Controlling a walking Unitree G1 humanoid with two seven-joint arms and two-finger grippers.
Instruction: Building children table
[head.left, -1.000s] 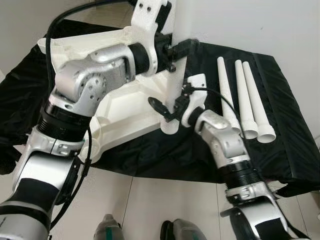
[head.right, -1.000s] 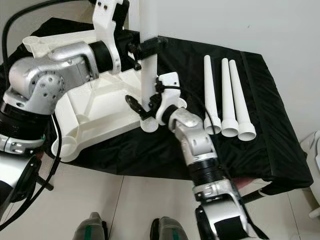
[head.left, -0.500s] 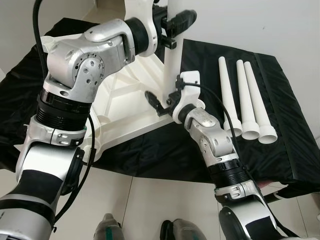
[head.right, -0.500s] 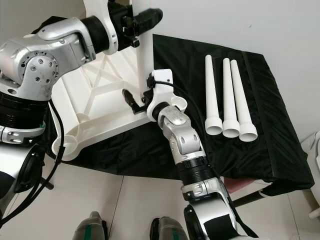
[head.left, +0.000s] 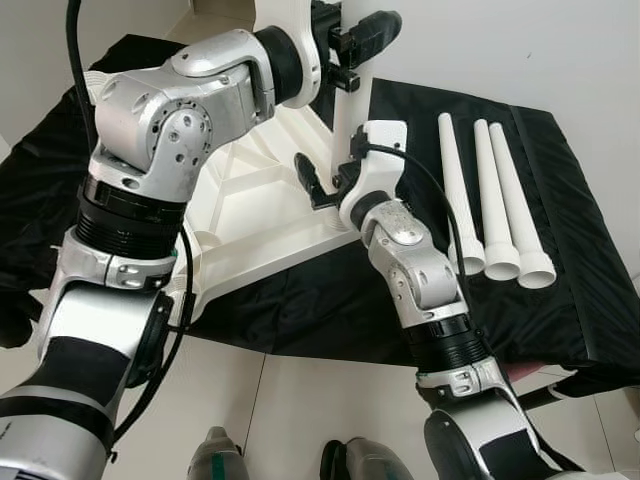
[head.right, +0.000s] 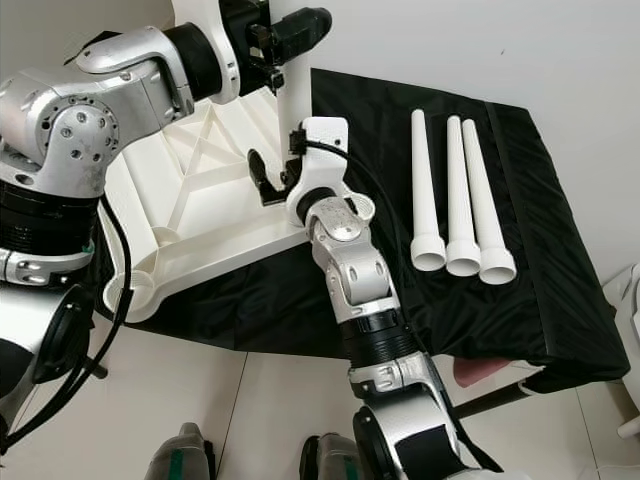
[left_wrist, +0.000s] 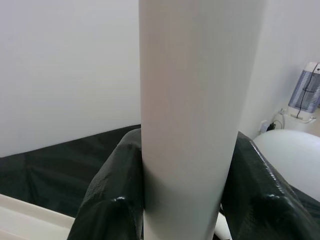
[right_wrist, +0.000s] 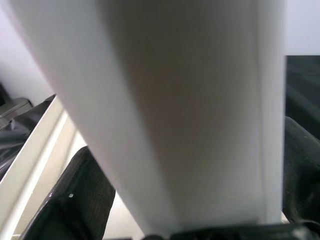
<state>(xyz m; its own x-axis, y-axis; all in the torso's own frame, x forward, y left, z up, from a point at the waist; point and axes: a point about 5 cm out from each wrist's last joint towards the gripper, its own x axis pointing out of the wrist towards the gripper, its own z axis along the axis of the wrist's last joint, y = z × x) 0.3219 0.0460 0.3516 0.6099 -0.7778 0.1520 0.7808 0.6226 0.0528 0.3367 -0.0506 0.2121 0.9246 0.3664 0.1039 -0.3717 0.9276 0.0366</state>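
A white table leg (head.right: 293, 105) stands upright over the near right corner of the upturned white tabletop (head.right: 190, 225). My left gripper (head.right: 290, 30) is shut on the leg's upper part; in the left wrist view the leg (left_wrist: 190, 115) sits tight between the black fingers (left_wrist: 112, 200). My right gripper (head.left: 325, 185) is open around the leg's lower end, just above the tabletop. In the right wrist view the leg (right_wrist: 185, 115) lies between the fingers (right_wrist: 80, 200). The leg's foot is hidden behind my right wrist.
Three spare white legs (head.right: 447, 200) lie side by side on the black cloth (head.right: 540, 280) to the right. The cloth's front edge drops to a pale tiled floor (head.left: 300, 400). A white wall stands close behind.
Both arms have risen a little with the upright leg, which is still over the tabletop's near corner. The right forearm has stretched out with it.
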